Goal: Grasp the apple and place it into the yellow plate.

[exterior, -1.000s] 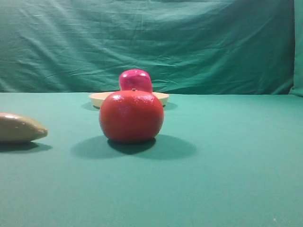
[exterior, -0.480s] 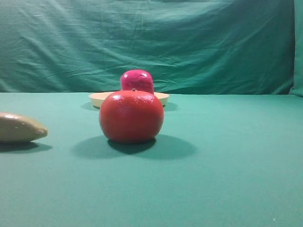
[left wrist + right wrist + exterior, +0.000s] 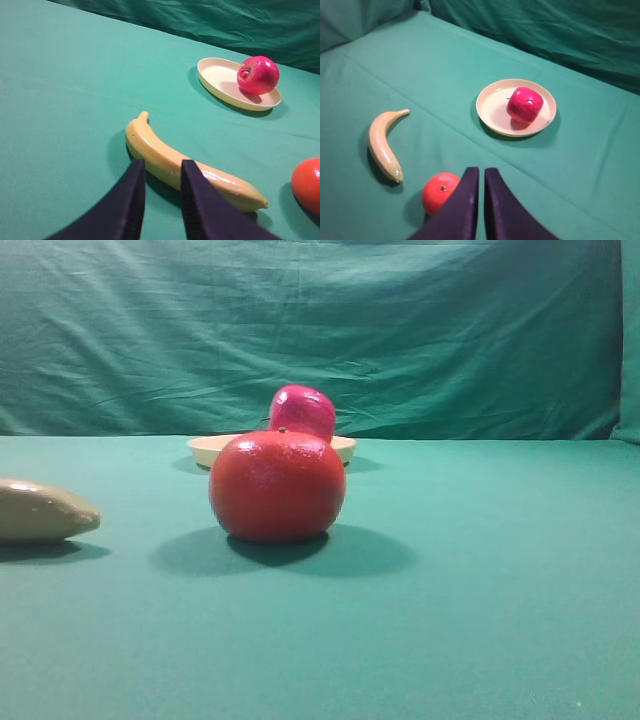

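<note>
The glossy crimson apple (image 3: 525,104) now lies tipped on its side in the shallow cream-yellow plate (image 3: 492,107), having rolled rightward from where it sat a second ago, so the placing looks done. Both arms are drawn well back: the right gripper (image 3: 481,186) is clenched nearly closed on nothing, and the left gripper (image 3: 162,192) holds a narrow gap, gripping nothing, above the yellow banana (image 3: 170,160).

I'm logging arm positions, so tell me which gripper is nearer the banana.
Left. The left gripper hangs right beside the banana, which passes just beyond its tips. The right gripper is by the tomato, with the banana off to one side.
</note>
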Motion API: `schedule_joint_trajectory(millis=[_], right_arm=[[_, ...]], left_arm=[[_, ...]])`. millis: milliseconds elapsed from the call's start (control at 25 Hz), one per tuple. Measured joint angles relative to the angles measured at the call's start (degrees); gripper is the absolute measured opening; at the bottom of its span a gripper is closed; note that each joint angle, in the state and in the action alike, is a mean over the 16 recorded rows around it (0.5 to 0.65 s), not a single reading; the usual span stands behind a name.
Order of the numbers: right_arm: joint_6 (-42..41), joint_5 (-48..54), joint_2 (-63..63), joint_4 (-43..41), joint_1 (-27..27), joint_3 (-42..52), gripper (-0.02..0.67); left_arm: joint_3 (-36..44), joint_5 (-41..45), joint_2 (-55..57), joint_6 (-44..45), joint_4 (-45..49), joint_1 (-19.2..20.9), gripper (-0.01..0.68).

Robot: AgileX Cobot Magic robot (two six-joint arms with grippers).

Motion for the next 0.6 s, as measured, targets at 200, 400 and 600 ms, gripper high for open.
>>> schedule_joint_trajectory(millis=[200,400,600], right_arm=[[2.54,1.50,-2.87,-1.85,-0.22,0.16,0.000],[5.71,2.26,-4.18,-4.09,-2.33,0.25,0.000],[8.68,1.94,-6.40,-6.16,-6.85,1.89,0.000]], left_arm=[[0.00,0.00,0.00,0.00,0.00,0.00,0.157],[0.00,0.00,0.00,0.00,0.00,0.00,0.157],[0.00,0.00,0.00,0.00,0.00,0.00,0.157]])
